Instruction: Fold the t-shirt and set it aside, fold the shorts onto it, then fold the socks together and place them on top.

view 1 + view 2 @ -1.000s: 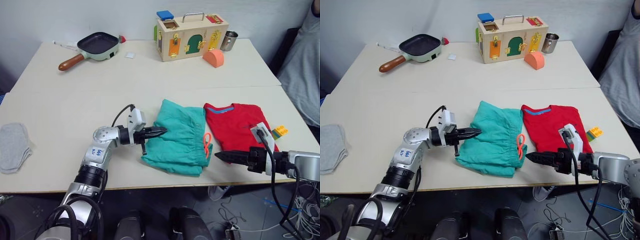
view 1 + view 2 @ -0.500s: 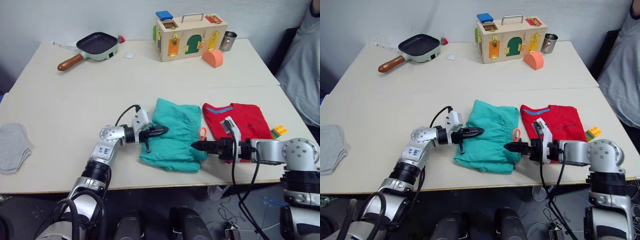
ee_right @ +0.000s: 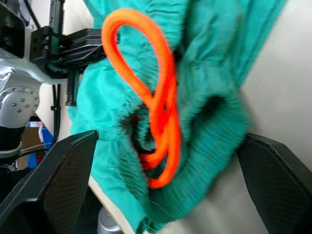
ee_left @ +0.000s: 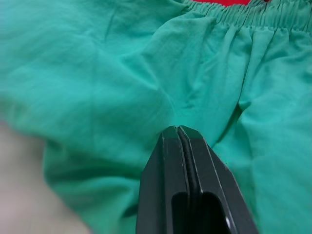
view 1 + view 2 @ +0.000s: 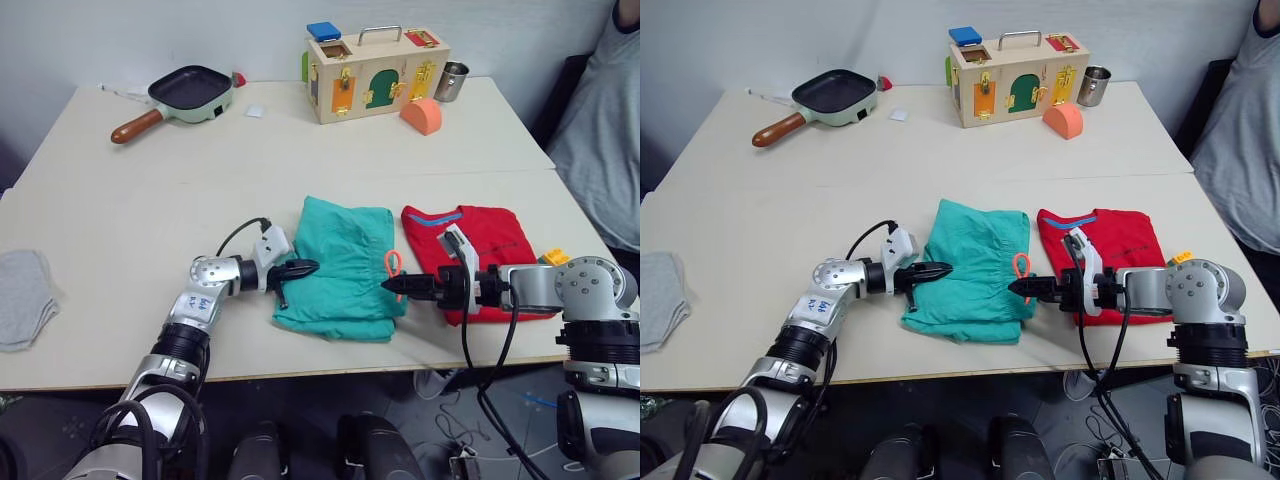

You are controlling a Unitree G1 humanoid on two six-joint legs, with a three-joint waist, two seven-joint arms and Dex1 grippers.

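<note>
Left pincer clenched on the shorts, right pincer spread at their waistband, drawstring end facing right.

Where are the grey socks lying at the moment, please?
In the left eye view, the socks lie at the table's far left edge, well apart from the left gripper and the shorts.

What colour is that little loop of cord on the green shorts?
The drawstring loop is bright orange, clearest in the right wrist view, against the teal-green shorts.
</note>
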